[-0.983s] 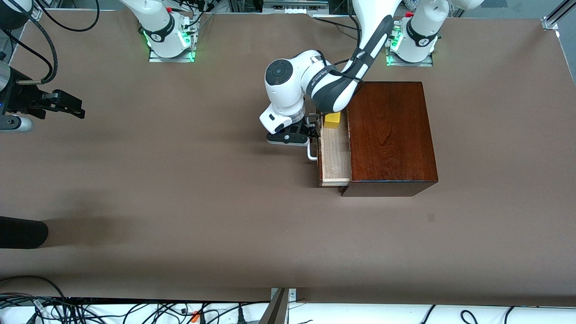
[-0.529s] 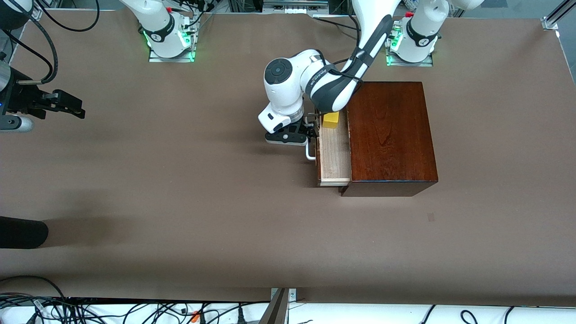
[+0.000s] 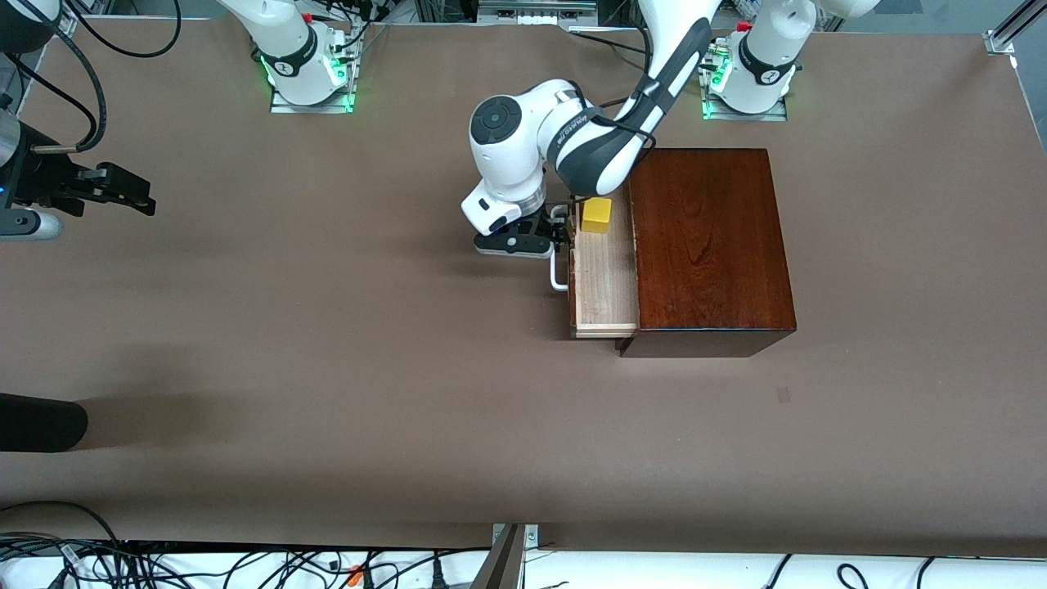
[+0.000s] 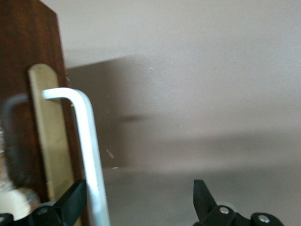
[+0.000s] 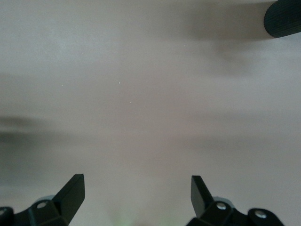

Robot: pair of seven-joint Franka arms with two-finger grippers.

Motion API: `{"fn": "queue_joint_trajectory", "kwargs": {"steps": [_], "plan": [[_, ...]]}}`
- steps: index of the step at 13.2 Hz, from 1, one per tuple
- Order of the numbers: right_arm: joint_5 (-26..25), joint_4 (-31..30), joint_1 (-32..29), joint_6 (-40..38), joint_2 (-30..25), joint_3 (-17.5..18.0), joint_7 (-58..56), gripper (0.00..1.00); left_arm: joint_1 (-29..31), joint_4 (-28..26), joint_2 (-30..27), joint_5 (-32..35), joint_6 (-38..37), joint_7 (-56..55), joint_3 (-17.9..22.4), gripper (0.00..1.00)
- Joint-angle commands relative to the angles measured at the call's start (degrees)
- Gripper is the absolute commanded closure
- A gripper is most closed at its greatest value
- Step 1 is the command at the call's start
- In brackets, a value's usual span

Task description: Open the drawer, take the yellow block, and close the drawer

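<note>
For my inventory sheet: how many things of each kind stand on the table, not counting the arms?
Glossy dark mahogany rectangular box: 1
Pale light-wood drawer with white U-shaped bar handle: 1
Small bright yellow cube, in the drawer: 1
Black cylinder, at the left edge of the front view: 1
Total: 4

No text, label, brand or number can be read; the small dark lettering on the left arm (image 3: 577, 137) is illegible.

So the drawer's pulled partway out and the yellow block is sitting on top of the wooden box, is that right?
Not quite. The drawer is partway out, but the yellow block sits inside it, not on top of the wooden box. The front view shows this.
</note>
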Motion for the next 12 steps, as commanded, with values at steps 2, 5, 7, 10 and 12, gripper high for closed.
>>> {"fn": "queue_joint_trajectory", "kwargs": {"steps": [2, 5, 7, 10, 12], "plan": [[0.8, -0.7, -0.7, -0.3, -1.5, 0.7, -0.4, 0.00, 0.7, 3.8, -4.4, -1.1, -10.9, 1.1, 0.7, 0.00], [0.8, -0.4, -0.6, -0.3, -1.6, 3.4, 6.1, 0.00, 3.4, 3.8, -11.3, -1.6, -20.0, 6.5, 0.4, 0.00], [0.8, -0.3, -0.6, -0.3, -1.6, 6.1, 13.6, 0.00, 6.6, 3.8, -15.5, -3.1, -25.9, 12.7, 0.4, 0.00], [0.9, 0.1, -0.5, -0.3, -1.3, 12.8, 29.5, 0.00, 14.7, 3.2, -21.5, -5.0, -31.5, 21.9, 0.4, 0.00], [1.0, 0.1, 0.4, -0.2, -0.6, 18.0, 45.1, 0.00, 20.2, 3.0, -24.4, -5.6, -34.5, 29.6, 0.4, 0.00]]}}
